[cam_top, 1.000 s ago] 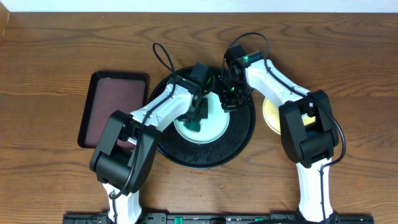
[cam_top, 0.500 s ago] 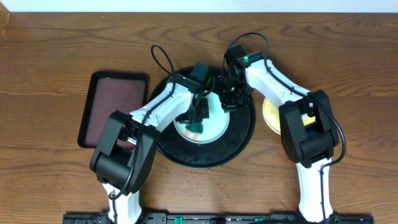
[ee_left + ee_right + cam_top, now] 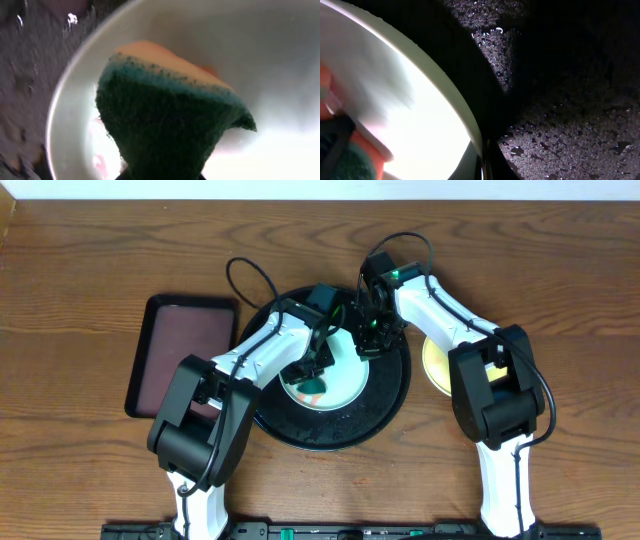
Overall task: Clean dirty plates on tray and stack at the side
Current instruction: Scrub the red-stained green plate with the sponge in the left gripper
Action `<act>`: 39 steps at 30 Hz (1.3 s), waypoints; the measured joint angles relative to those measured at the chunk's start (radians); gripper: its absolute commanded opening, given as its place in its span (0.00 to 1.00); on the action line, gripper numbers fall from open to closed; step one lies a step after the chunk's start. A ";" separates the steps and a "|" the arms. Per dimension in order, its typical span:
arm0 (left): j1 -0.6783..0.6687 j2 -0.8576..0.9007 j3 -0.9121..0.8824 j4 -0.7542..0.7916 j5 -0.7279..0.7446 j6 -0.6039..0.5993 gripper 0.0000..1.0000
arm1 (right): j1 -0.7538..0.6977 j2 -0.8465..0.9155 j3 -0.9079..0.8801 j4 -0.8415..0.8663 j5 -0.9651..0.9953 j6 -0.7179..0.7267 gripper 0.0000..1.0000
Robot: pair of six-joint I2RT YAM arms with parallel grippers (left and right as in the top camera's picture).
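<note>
Since a second ago the left gripper has slid its sponge a little toward the robot. Its jaws pinch the sponge, with the mint plate directly beneath it, on the black tray. The right gripper, jaws pressed together, sits at the plate's far-right rim.

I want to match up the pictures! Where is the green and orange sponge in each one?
Overhead: the sponge is in the middle, on the pale plate that sits in the black tray.
Left wrist: it fills the middle and bottom of the picture, green side toward the camera.
Right wrist: only a bit shows, in the bottom left corner.
Shared landmark: the plate's pale curved rim shows in all three views.
</note>
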 measured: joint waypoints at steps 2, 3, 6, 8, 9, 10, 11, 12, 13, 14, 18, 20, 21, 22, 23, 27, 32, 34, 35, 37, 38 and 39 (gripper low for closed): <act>0.000 0.000 0.000 0.004 0.048 -0.032 0.08 | 0.000 0.000 0.000 0.000 0.000 0.000 0.01; 0.000 0.000 0.000 0.009 0.076 -0.053 0.08 | 0.000 0.000 0.000 0.000 0.000 0.000 0.01; 0.000 0.000 0.000 0.028 0.130 -0.124 0.08 | 0.000 0.000 0.000 0.000 0.000 0.000 0.01; 0.000 0.000 0.000 0.044 0.150 -0.169 0.08 | 0.000 0.000 0.000 0.000 0.000 0.000 0.01; 0.000 0.000 0.000 0.051 0.156 -0.188 0.07 | 0.000 0.000 0.000 0.000 0.000 0.000 0.01; 0.000 0.000 0.000 0.055 0.163 -0.202 0.08 | 0.000 0.000 0.000 0.000 0.000 0.000 0.01; 0.000 0.001 0.000 0.055 0.167 -0.214 0.07 | 0.000 0.000 0.000 0.000 0.000 0.000 0.01; 0.000 0.001 0.000 0.055 0.168 -0.222 0.08 | 0.000 0.000 0.000 0.000 0.000 0.000 0.01; 0.000 0.001 0.000 0.055 0.167 -0.230 0.07 | 0.000 0.000 0.000 0.000 0.000 0.000 0.01; 0.000 0.001 0.000 0.055 0.164 -0.238 0.07 | 0.000 0.000 0.000 0.000 0.000 0.000 0.01; 0.002 0.001 0.000 0.053 0.095 -0.273 0.08 | 0.000 0.000 0.000 0.000 0.000 0.000 0.01; 0.010 0.001 0.000 0.054 0.036 -0.301 0.07 | 0.000 0.000 0.000 0.000 0.000 0.000 0.01; 0.016 0.001 0.000 0.054 0.005 -0.314 0.07 | 0.000 0.000 0.000 0.000 0.000 0.000 0.01; 0.022 0.001 0.000 0.054 -0.026 -0.322 0.07 | 0.000 0.000 0.000 0.000 0.000 0.000 0.01; 0.029 0.001 0.000 0.053 -0.056 -0.330 0.07 | 0.000 0.000 0.000 0.000 0.000 0.000 0.01; 0.046 0.001 0.000 0.051 -0.129 -0.311 0.07 | 0.000 0.000 0.000 0.000 0.000 0.000 0.01; 0.037 0.001 0.000 0.046 -0.086 -0.125 0.07 | 0.000 0.000 0.000 0.000 -0.001 0.000 0.01; 0.029 0.001 0.000 0.044 -0.032 -0.015 0.07 | 0.000 0.000 0.000 0.000 -0.001 0.000 0.01; 0.021 0.001 0.000 0.043 -0.003 0.035 0.07 | 0.000 0.000 0.000 0.000 0.000 0.000 0.01; 0.000 0.001 0.000 0.045 0.050 0.124 0.07 | 0.000 0.000 0.000 0.000 -0.001 0.000 0.01; -0.013 0.001 0.000 0.048 0.071 0.164 0.07 | 0.000 0.000 0.000 0.000 -0.001 0.000 0.01; -0.023 0.001 0.000 0.053 0.090 0.197 0.07 | 0.000 0.000 0.000 0.000 -0.001 0.000 0.01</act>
